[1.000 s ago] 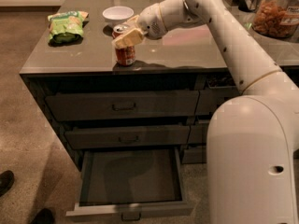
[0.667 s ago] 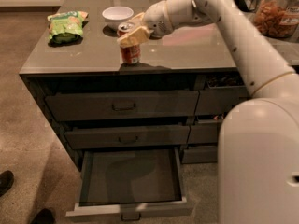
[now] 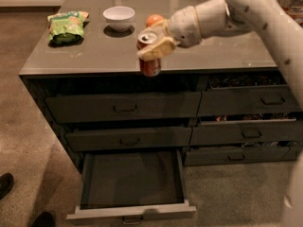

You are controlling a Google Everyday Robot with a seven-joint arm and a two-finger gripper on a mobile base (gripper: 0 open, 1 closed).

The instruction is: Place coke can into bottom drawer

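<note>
Bench top first: a flat grey bench [image 3: 213,56] with a dull sheen, standing on a brownish speckled floor [image 3: 28,141]. On it we note a crumpled green snack bag [image 3: 66,26] at the far left, a small white round bowl [image 3: 119,17] beside it, and a round orange fruit [image 3: 154,20] just behind the arm's wrist.

Below the top are two stacks of dark grey drawers with small bar handles. The two upper drawers of the left stack [image 3: 123,107] are shut. The wide shallow dark grey bottom drawer [image 3: 132,183] is pulled fully out, its inside bare and dark. The right stack [image 3: 246,100] shows cluttered contents in the gaps above its fronts. Two dark shoes [image 3: 5,183] show at the lower left edge.

The white robot arm [image 3: 265,18] reaches in from the upper right. Its gripper [image 3: 154,48] hangs at the bench's front edge, and the beige fingers [image 3: 158,45] are clenched around the small red-orange coke can with a silver top [image 3: 150,66]. The can is off the surface, slightly tilted, with its base level with the bench's front lip, high above the open drawer and well apart from it.

Against the view a second ago, the can then sat with its base on the bench, in front of the bowl. Now it is lifted and lies further right, nearer the fruit. The grip looks unchanged. The drawer is open just as far. The robot's white body, which filled the lower right, has mostly left our view.
</note>
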